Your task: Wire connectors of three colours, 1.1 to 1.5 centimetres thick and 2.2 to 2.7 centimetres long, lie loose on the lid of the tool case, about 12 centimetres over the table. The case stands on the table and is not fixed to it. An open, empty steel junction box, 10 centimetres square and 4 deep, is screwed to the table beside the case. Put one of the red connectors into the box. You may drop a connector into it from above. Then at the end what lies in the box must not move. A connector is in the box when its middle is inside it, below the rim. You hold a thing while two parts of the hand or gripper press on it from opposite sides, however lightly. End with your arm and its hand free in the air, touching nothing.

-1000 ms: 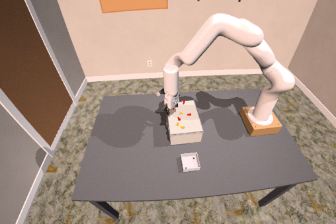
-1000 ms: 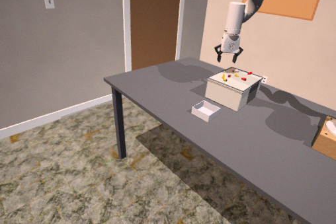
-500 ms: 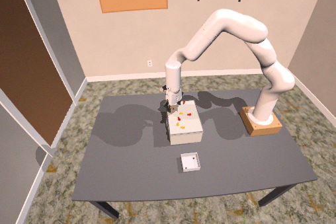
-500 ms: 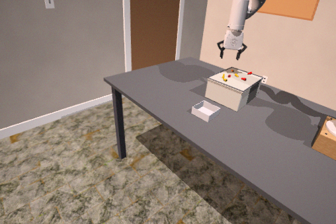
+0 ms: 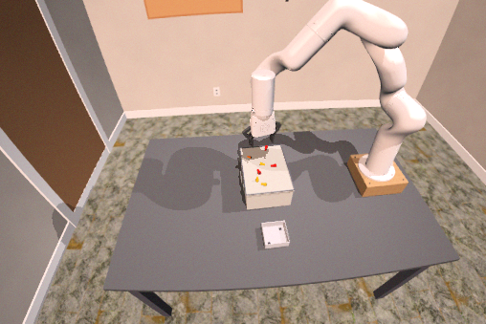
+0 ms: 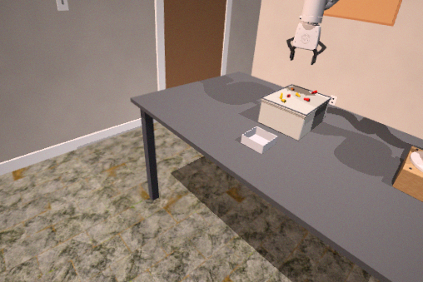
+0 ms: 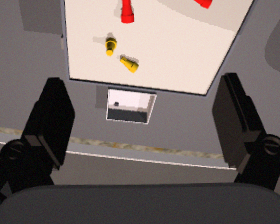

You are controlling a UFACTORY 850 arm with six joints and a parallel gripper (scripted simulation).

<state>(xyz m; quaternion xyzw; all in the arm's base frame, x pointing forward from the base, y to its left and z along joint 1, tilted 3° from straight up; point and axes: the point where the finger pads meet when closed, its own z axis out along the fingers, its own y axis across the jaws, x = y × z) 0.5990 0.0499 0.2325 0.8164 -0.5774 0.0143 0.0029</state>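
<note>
"Presently, where are the connectors to be found?"

"Three red ones can be made out on the lid of the tool case (image 5: 268,188) (image 6: 281,120) (image 7: 156,55): one near the far edge (image 5: 266,147) (image 6: 314,92), one toward the side of the arm's base (image 5: 274,165) (image 6: 306,99), and one near the two front yellow connectors (image 5: 258,172) (image 6: 288,96). The open junction box (image 5: 288,235) (image 6: 252,144) (image 7: 153,108) is set apart from the case on the worktop (image 5: 182,255) (image 6: 196,118), with no connector seen inside."

"And the jaws (image 5: 262,141) (image 6: 303,61)?"

"They are spread wide, with nothing pinched, and are held well above the lid."

"What might be spoiled on the way down?"

"With so wide a spread, a neighbour could be brushed by a finger and rolled off, or a yellow connector could be caught along with the red. The middle red one seems most exposed to that, since it is more closely surrounded."

"Could the case itself be disturbed?"

"It could, since it is not fixed; if the lid were pressed by fingertips lowered too far, the case might be shoved and every connector shifted."

"And afterwards?"

"A tapered body might be squeezed out if gripped off-centre. If the release were made near the rim, the connector could be bounced outside; over the middle, a drop should be safer."
</note>
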